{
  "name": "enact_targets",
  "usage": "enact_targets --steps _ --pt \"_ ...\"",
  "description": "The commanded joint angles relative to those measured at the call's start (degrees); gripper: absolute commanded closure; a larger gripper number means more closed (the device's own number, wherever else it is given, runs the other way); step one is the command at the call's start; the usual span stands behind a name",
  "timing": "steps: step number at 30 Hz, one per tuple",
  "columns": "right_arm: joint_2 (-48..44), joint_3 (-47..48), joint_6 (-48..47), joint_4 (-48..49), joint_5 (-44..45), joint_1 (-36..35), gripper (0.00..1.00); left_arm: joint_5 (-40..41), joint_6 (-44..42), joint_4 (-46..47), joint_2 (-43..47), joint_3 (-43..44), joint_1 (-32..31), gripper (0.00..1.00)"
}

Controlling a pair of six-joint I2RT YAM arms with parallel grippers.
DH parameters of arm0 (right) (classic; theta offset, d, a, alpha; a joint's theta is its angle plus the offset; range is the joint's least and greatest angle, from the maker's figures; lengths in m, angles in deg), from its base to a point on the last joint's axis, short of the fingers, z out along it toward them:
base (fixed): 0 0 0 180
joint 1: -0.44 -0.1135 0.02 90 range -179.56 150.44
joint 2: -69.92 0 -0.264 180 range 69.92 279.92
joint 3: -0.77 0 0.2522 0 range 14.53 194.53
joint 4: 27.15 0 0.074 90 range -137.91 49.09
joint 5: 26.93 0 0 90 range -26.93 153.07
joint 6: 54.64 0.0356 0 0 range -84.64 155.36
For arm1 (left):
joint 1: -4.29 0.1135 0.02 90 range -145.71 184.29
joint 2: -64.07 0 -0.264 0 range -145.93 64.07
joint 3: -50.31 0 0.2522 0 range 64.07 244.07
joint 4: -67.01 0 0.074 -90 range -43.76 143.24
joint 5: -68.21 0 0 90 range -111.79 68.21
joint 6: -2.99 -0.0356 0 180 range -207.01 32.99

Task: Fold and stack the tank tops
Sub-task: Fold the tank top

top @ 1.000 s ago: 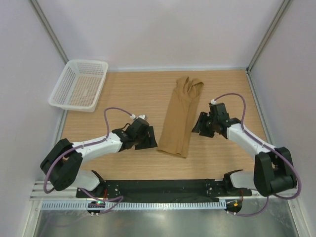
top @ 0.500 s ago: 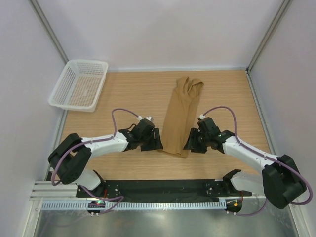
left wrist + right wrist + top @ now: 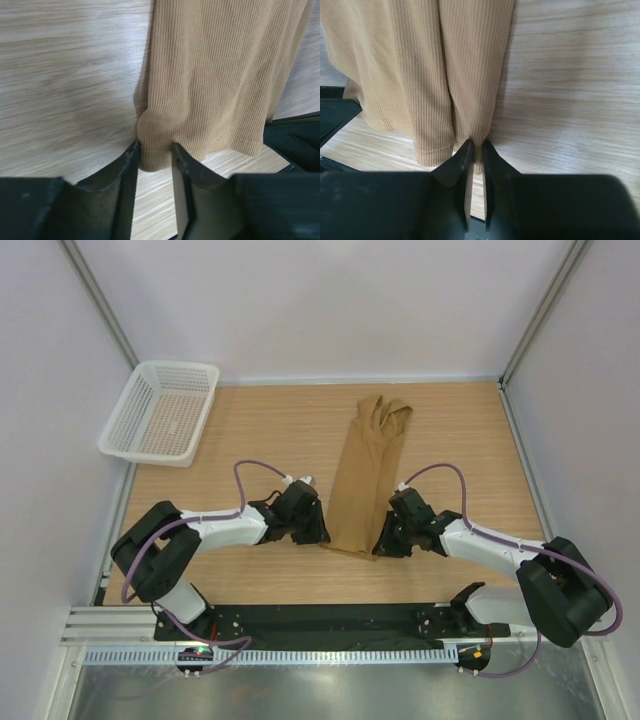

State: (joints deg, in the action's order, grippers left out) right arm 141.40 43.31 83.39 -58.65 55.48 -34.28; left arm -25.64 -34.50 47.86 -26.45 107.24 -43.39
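Observation:
The tan-brown tank top point(image 3: 366, 472) lies folded into a long narrow strip down the middle of the wooden table, straps at the far end. My left gripper point(image 3: 318, 531) is at the strip's near left corner. In the left wrist view its jaws point(image 3: 155, 156) stand closed in on the bunched hem corner of the tank top point(image 3: 215, 75). My right gripper point(image 3: 384, 541) is at the near right corner. In the right wrist view its jaws point(image 3: 476, 150) are nearly together, pinching the edge of the tank top point(image 3: 420, 65). Both grippers sit low at the table.
A white plastic mesh basket point(image 3: 160, 410) stands at the far left corner. Grey walls with metal posts enclose the table on three sides. A black rail with the arm bases runs along the near edge.
Both grippers have moved inward, the left only slightly and the right also toward the near edge, from beside the strip's near part to its near hem corners, and have closed onto the cloth. The tank top lies where it was.

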Motion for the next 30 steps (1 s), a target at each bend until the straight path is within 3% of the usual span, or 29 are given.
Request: enact_targets --steps 1,4,8,10,23,30 --pt "-1.8 -1.7 2.3 1.7 1.7 -0.4 0.88 -1.4 0.3 2.5 -1.2 0.9 -0.3 0.68" --pt "-4.6 -3.0 2.7 0.2 2.1 -0.4 0.94 -1.7 0.6 2.8 -0.9 0.3 -0.6 0.77" --pt "-7.7 -4.1 2.9 -1.6 2.1 -0.3 0.98 -1.2 1.5 3.4 -0.1 -0.7 -2.1 0.97" --pt "-9.3 -4.2 2.9 -2.6 1.6 -0.4 0.99 -1.1 2.2 3.5 0.5 -1.0 -3.1 1.00" --pt "-23.8 -0.7 1.0 -20.0 5.0 -0.4 0.99 2.6 6.8 1.2 10.2 -2.8 -9.0 1.00" --pt "-21.7 8.0 -1.6 -27.6 14.6 -0.5 0.98 5.3 4.6 -3.9 9.8 3.7 -8.9 1.00"
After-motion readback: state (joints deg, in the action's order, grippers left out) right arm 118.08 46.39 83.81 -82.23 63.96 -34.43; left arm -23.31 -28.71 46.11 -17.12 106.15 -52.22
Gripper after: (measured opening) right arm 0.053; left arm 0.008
